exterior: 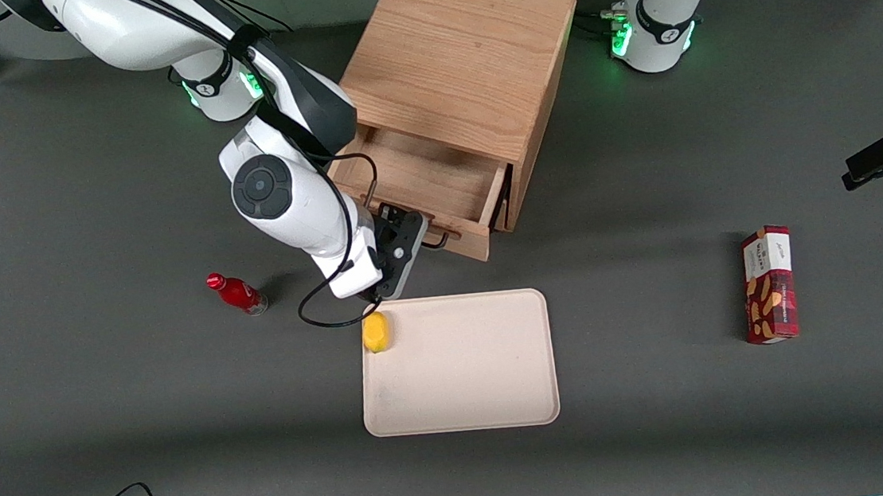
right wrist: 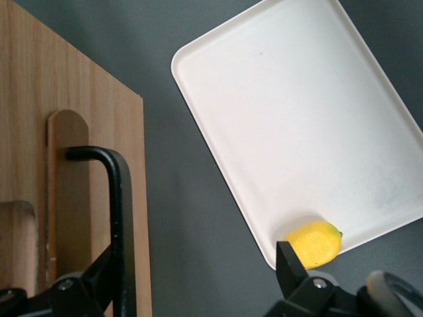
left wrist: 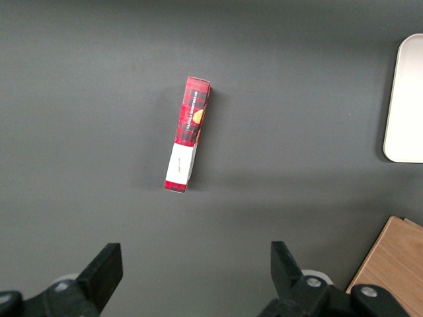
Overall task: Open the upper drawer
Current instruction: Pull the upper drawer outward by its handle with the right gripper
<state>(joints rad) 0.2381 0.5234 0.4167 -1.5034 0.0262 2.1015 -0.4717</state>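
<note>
The upper drawer (exterior: pixel 436 188) stands well out of the cabinet (exterior: pixel 464 54). The hand (exterior: pixel 413 244) sits at its handle (right wrist: pixel 115 218) (fingers wide, seemingly straddling the bar), apparently for pulling.

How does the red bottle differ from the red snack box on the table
The red bottle is small, round-bodied, glossy plain red with a cap; the snack box is larger, flat-sided, printed with pictures. The bottle lies toward the working arm's end, near the gripper at the upper drawer handle; the box lies toward the parked arm's end. Both are red and rest on the table, off the tray.
</note>
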